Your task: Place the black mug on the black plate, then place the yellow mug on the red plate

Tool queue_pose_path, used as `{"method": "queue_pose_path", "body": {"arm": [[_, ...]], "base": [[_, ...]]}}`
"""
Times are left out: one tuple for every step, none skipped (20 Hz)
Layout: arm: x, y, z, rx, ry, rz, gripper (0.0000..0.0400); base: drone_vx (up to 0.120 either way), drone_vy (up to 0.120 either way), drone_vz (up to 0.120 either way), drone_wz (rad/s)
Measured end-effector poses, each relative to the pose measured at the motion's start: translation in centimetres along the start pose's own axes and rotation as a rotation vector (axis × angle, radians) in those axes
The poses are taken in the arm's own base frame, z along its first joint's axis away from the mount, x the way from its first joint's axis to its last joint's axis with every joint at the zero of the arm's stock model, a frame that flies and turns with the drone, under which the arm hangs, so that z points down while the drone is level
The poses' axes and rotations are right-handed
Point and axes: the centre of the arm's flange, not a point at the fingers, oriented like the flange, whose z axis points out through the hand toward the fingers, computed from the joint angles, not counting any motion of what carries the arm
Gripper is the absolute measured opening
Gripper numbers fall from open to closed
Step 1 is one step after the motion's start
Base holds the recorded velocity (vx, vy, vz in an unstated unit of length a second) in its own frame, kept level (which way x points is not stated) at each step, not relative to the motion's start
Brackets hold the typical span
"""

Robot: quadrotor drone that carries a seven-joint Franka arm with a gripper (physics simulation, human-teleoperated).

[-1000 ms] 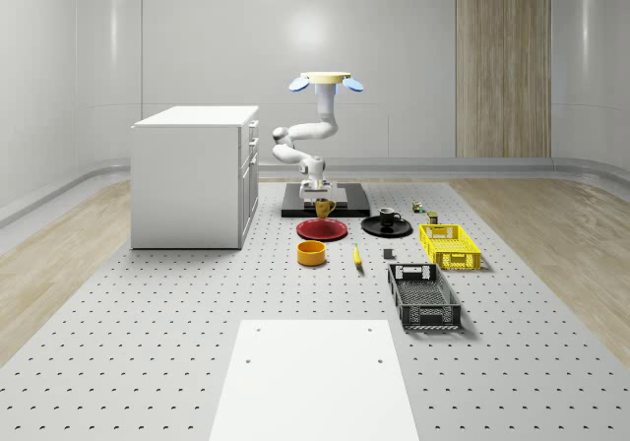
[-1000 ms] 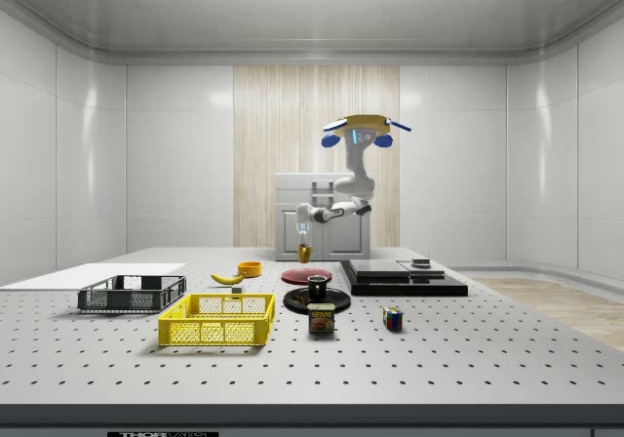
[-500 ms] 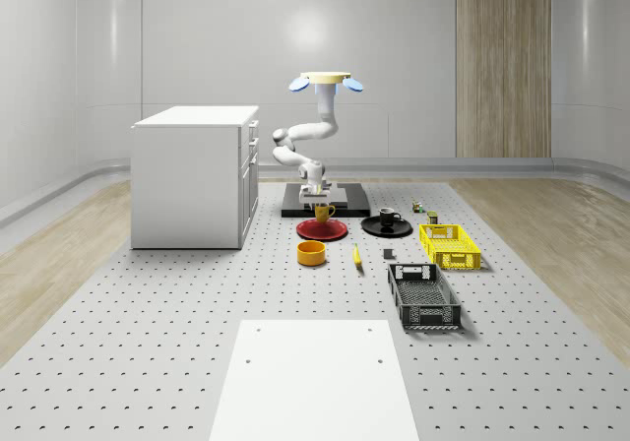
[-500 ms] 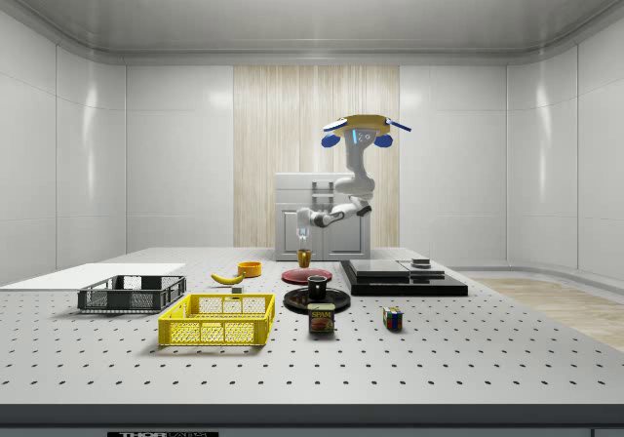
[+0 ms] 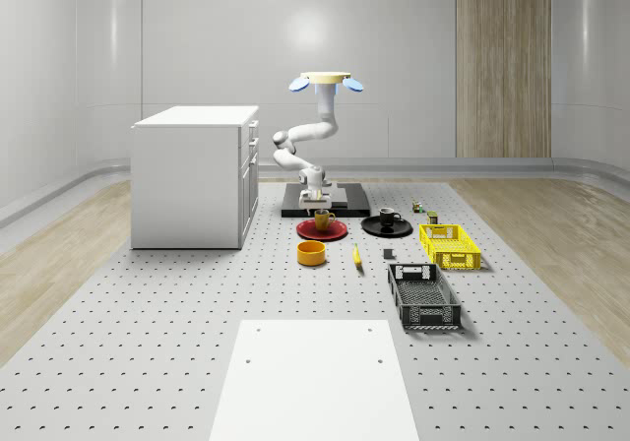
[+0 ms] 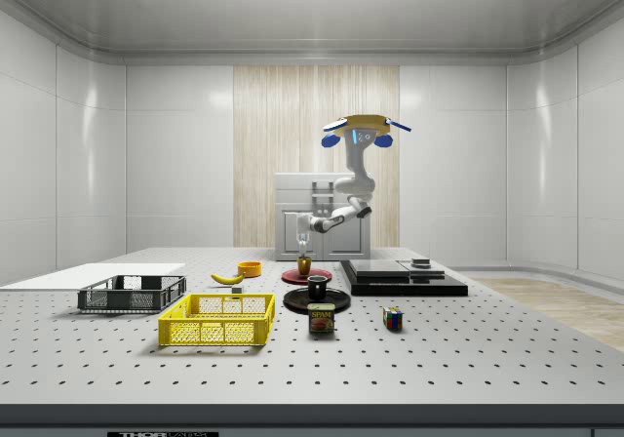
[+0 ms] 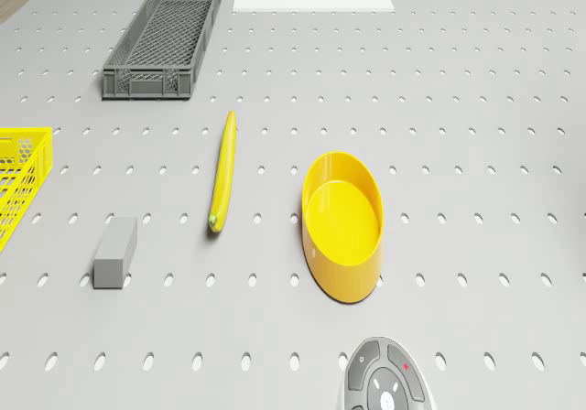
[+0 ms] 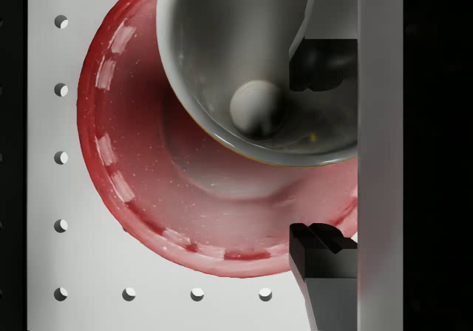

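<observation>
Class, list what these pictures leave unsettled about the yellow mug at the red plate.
- Wrist view: whether the yellow ceramic mug rests on the red round plate; its own body hides its base.
- Side view: the same contact, too small to tell.

i see the black mug [image 5: 388, 216] standing upright on the black plate [image 5: 370, 227], handle toward the whole-scene view's right. the yellow mug [image 5: 322, 219] stands upright on the red plate [image 5: 305, 230], just beside the black plate; its inside [image 8: 251, 65] looks pale grey from the wrist.
</observation>
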Motion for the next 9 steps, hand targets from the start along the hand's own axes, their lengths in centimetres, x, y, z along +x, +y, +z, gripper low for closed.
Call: {"method": "queue_pose_path", "body": {"arm": [[0.0,0.0,-0.1,0.0,0.0,0.0,0.0323],[0.0,0.0,-0.4,0.0,0.0,0.0,0.034],[0.0,0.0,-0.6,0.0,0.0,0.0,0.0354],[0.0,0.0,-1.0,0.0,0.0,0.0,0.0364],[0.0,0.0,-1.3,0.0,0.0,0.0,0.0372],[0.0,0.0,-1.7,0.0,0.0,0.0,0.0378],[0.0,0.0,-2.1,0.0,0.0,0.0,0.0383],[0.0,0.0,-2.5,0.0,0.0,0.0,0.0387],[0.0,0.0,-2.7,0.0,0.0,0.0,0.0389]], "base": [[0.0,0.0,0.0,0.0],[0.0,0.0,0.0,0.0],[0.0,0.0,0.0,0.0],[0.0,0.0,0.0,0.0],[0.0,0.0,0.0,0.0],[0.0,0.0,0.0,0.0],[0.0,0.0,0.0,0.0],[0.0,0.0,0.0,0.0],[0.0,0.0,0.0,0.0]]}}
